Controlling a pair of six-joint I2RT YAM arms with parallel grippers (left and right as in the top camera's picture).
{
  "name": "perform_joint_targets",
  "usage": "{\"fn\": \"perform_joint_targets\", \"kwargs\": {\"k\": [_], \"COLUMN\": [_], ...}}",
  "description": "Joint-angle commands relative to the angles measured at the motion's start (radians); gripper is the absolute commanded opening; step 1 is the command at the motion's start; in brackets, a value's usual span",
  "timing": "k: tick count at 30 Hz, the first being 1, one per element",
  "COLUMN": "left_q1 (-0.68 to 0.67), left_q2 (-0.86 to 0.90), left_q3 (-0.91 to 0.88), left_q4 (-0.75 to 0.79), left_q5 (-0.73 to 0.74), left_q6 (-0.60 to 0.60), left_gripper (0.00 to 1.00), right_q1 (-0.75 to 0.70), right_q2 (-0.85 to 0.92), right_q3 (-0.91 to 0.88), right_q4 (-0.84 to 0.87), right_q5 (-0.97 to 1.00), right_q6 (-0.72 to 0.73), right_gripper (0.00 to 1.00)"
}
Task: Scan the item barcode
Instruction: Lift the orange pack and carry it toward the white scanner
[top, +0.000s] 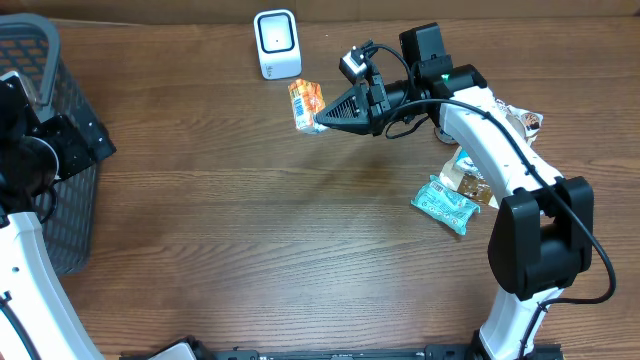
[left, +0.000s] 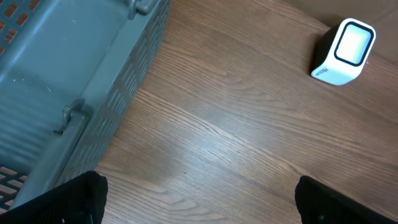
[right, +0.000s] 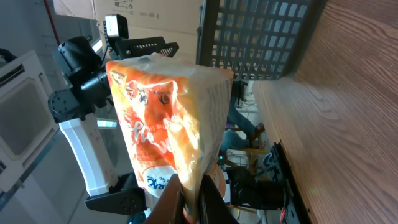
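Overhead: table (top: 250, 250) lies bare across its middle and toward 6 o'clock, the widest free room. The right gripper (top: 318, 119) is clenched on one corner of the orange pack (top: 303, 100), holding it off the wood. The scanner (top: 277, 43) stands at 11 o'clock from the pack, just beside it, near the far edge. The basket (top: 40, 60) fills the 9 o'clock edge, with the left arm (top: 30, 150) over its near side. At 4 o'clock from the pack, a teal packet (top: 445, 205) and two more packets (top: 470, 175) lie beside the right arm's forearm.

Left wrist: the left gripper (left: 199, 208) is released, its fingers (left: 74, 199) spread wide with only bare wood between them. The basket wall runs from 12 to 8 o'clock; the scanner sits at 2 o'clock, well apart.

Right wrist: the pack fills the middle, pinched at its lower edge. The basket's mesh and the left arm show behind it; the table edge runs at 3 o'clock.
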Motion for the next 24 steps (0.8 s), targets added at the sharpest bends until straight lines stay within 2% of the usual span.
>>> {"fn": "perform_joint_targets", "kwargs": {"k": [1, 9, 15, 19, 24], "left_q1": [0.004, 0.004, 0.004, 0.004, 0.004], "left_q2": [0.003, 0.003, 0.003, 0.003, 0.003], "left_q3": [0.008, 0.008, 0.008, 0.008, 0.008], "left_q4": [0.001, 0.001, 0.001, 0.001, 0.001], "left_q5": [0.008, 0.008, 0.008, 0.008, 0.008], "left_q6": [-0.003, -0.003, -0.003, -0.003, -0.003], "left_gripper": [1.0, 1.0, 1.0, 0.99, 0.99], "right_q1": [0.0, 0.025, 0.035, 0.048, 0.098], "right_q2": [-0.006, -0.006, -0.006, -0.006, 0.018], "right_q3": [0.003, 0.003, 0.054, 0.185, 0.447], "right_q4": [0.005, -0.219, -0.319, -0.408, -0.527], "right_q5": [0.029, 0.524, 0.743, 0.942, 1.248], "right_q6": [-0.006, -0.086, -0.065, -0.046, -0.043], "right_gripper": [0.04, 0.04, 0.04, 0.04, 0.04]}}
